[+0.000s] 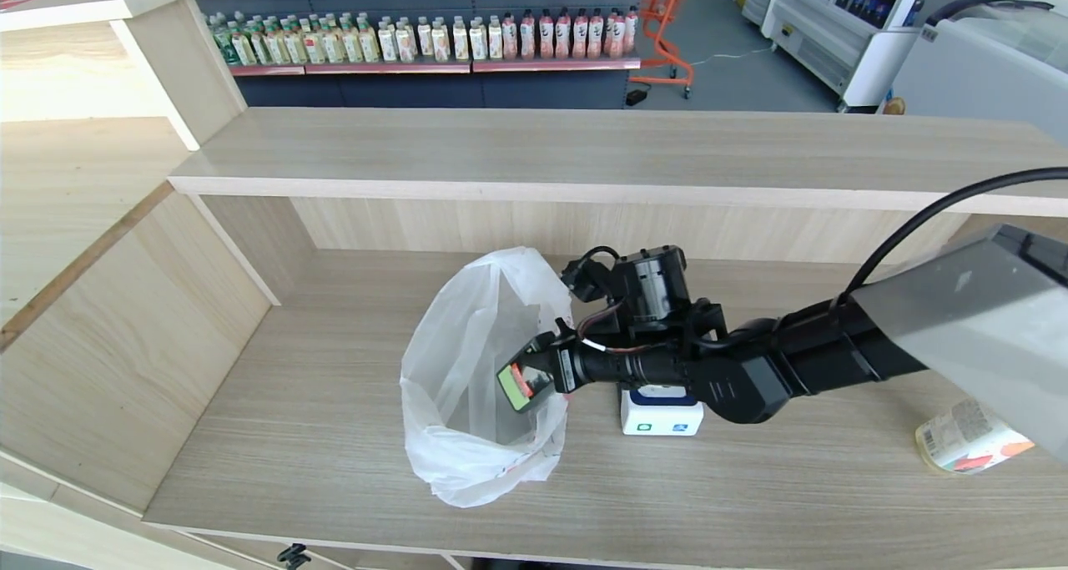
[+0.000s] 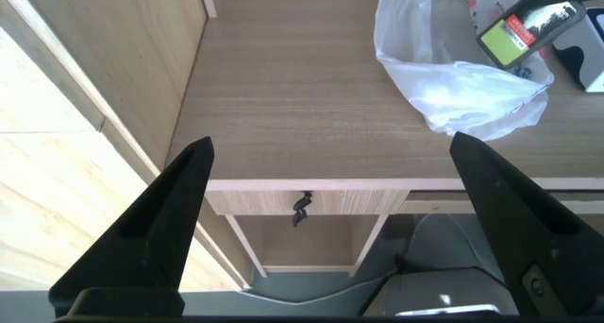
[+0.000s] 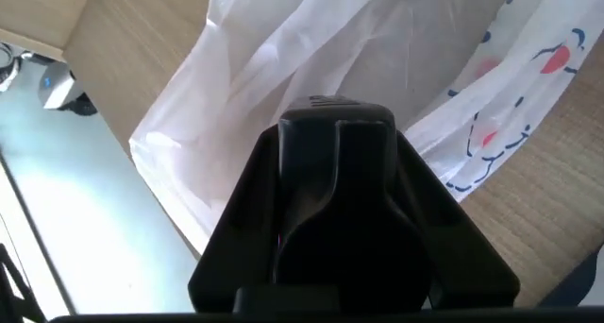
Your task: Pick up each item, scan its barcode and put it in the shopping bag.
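Observation:
A white plastic shopping bag (image 1: 455,461) stands open on the wooden counter (image 1: 334,436). My right gripper (image 1: 534,378) reaches in from the right and is shut on a small black bottle with a green and red label (image 1: 524,385), held just over the bag's mouth. In the left wrist view that bottle (image 2: 522,32) hangs above the bag (image 2: 462,92). In the right wrist view the closed black fingers (image 3: 332,162) point down into the bag (image 3: 283,49) and hold the bottle between them. My left gripper (image 2: 332,148) is open, its fingers wide apart above the counter's front edge, holding nothing.
A white and blue scanner box (image 1: 662,413) sits on the counter just right of the bag, under my right arm. A labelled bottle (image 1: 968,446) stands upright at the far right. A raised ledge (image 1: 584,148) and a side wall (image 1: 125,345) enclose the counter.

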Controlling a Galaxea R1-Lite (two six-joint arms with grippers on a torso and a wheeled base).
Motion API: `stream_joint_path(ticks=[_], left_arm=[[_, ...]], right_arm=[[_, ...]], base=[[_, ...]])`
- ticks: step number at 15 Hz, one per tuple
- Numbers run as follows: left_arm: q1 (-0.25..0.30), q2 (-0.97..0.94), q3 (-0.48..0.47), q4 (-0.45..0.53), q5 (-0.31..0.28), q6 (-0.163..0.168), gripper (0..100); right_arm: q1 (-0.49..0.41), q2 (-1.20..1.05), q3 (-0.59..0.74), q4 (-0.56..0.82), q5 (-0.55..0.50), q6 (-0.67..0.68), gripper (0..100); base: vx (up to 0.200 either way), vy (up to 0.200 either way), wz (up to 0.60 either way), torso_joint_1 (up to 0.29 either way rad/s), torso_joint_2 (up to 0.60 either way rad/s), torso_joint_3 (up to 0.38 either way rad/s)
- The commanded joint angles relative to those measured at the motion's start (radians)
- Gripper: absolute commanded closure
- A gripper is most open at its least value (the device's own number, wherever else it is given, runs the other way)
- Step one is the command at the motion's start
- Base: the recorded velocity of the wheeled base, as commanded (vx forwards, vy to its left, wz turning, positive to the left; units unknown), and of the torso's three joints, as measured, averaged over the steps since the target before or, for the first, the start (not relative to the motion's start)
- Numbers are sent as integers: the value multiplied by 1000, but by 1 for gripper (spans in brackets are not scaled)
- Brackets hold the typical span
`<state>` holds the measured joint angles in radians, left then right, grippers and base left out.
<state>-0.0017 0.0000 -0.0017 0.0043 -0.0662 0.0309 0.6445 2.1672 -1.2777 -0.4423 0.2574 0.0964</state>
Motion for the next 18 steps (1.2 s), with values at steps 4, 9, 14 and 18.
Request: stream_joint_path(ticks=[4,9,14,18], left_arm=[[0,2,0,0,0,0,0],[0,2,0,0,0,0,0],[0,2,0,0,0,0,0],[0,2,0,0,0,0,0]], right_arm=[[4,45,-12,-13,3,-122,100],[7,37,-22,-85,45,-92,0],[-37,-124,69,-58,103,75,0],[-121,-369,297,-52,112,112,0]], base=[[0,0,0,0,0,0],[0,0,0,0,0,0],[0,0,0,0,0,0],[0,0,0,0,0,0]])
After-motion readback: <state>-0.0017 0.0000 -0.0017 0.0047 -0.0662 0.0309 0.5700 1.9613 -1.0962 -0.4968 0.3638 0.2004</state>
